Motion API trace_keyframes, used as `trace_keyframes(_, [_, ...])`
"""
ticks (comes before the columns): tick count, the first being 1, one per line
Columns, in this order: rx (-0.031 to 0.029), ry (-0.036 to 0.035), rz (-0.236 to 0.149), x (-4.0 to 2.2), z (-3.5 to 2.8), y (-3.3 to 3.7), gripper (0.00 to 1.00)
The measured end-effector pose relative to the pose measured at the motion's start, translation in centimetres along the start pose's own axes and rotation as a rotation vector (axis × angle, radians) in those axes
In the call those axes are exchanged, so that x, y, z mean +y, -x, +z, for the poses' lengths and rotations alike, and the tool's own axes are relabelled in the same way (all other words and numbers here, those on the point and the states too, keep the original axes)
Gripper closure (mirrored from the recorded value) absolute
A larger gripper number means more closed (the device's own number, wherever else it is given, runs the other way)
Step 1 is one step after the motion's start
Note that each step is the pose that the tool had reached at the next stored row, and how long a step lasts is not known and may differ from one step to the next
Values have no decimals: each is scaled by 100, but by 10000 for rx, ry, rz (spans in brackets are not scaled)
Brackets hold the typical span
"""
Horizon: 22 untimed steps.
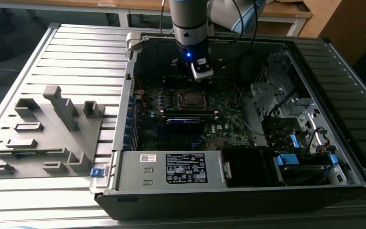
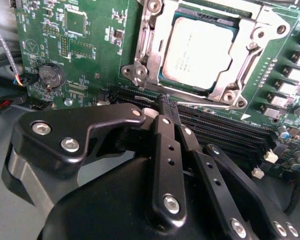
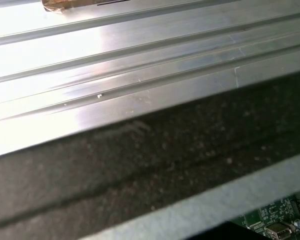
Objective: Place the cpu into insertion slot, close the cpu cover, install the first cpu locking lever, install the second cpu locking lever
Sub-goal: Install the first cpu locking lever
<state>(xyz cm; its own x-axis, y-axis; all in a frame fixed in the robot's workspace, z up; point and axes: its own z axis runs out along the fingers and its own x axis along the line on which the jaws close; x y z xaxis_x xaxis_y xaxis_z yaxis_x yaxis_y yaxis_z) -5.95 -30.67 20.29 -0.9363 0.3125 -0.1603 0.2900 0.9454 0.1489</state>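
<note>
The cpu (image 2: 200, 47), a dull silver square, lies in the socket on the green motherboard. The cpu cover (image 2: 145, 45), a silver frame, lies flat around it. A thin metal lever (image 2: 205, 105) runs along the socket's edge nearest the memory slots. My gripper (image 2: 169, 107) hovers over those slots just beside the socket, its black fingers (image 2: 162, 140) pressed together with nothing between them. In the exterior view the gripper (image 1: 200, 72) hangs inside the open computer case, just behind the socket (image 1: 189, 98).
Black memory slots (image 2: 230, 132) and a coin battery (image 2: 50, 77) flank the socket. A labelled power supply (image 1: 183, 167) fills the case's front; drive bays (image 1: 285, 105) stand at the exterior view's right. A grey fixture tray (image 1: 43, 133) rests on the ribbed metal table (image 3: 115, 50).
</note>
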Motion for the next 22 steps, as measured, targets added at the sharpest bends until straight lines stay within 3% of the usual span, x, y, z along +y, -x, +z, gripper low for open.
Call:
trace_keyframes(3, [2,8,2,0,1,0,89])
trace_keyframes(9, [43,144,31,0,-1,0,89])
trace_keyframes(15, [51,165,34,-1,-2,1,89])
trace_keyframes(17, [75,247,51,-3,-2,2,89])
trace_keyframes(22, [110,359,76,-9,-2,3,89])
